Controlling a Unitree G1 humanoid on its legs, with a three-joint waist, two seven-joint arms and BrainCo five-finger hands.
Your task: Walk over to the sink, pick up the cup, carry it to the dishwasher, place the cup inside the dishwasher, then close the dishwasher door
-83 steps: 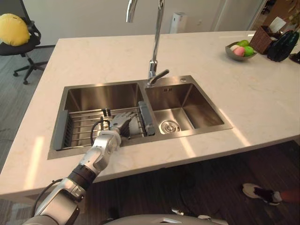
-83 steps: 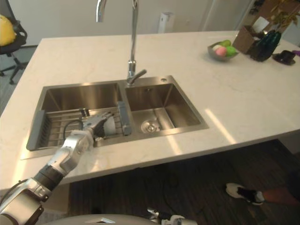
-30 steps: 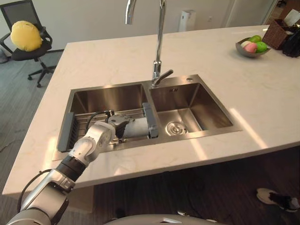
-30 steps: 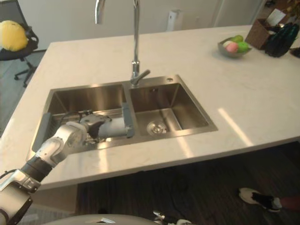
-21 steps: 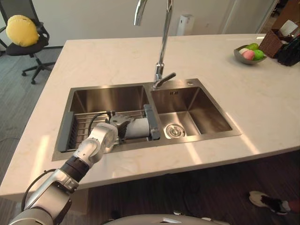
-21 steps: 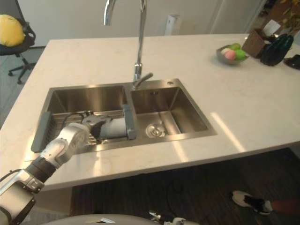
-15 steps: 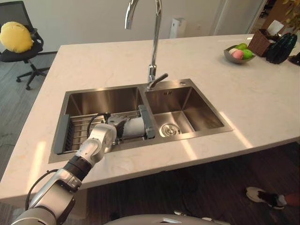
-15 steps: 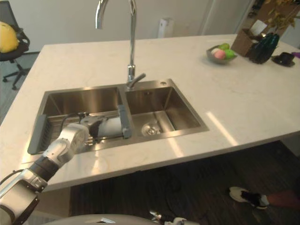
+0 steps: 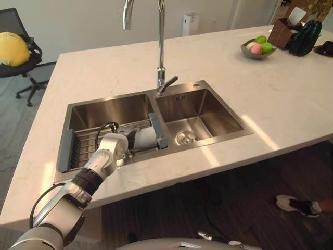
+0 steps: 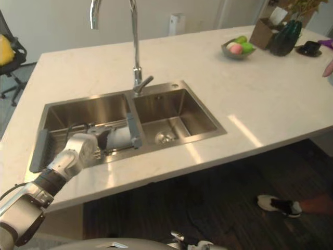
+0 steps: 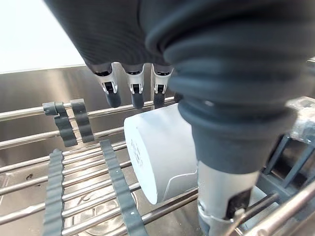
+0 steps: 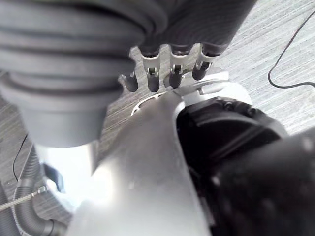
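Note:
A white cup (image 11: 157,152) lies on its side on the wire rack (image 9: 86,143) in the sink's left basin, its flat base turned to the wrist camera. It also shows in the eye views as the cup (image 9: 146,137), against the rack's grey end piece. My left hand (image 9: 127,140) reaches into the basin from the lower left and straddles the cup. Its fingers (image 11: 133,91) point straight over the cup's far side and its thumb (image 11: 224,196) stands on the near side, so it is open and not closed round the cup. My right hand (image 12: 162,69) hangs open over the floor.
The double sink (image 9: 248,130) is set in a pale stone counter, with a tall faucet (image 9: 160,52) between its basins. A fruit bowl (image 9: 256,48), a basket (image 9: 285,26) and a dark green vase stand far right. A person's shoe (image 9: 299,204) is on the floor at the right.
The camera has shifted between frames. My left hand stays at the cup on the rack, a little closer round it than 2.8 s ago. The cup has not moved.

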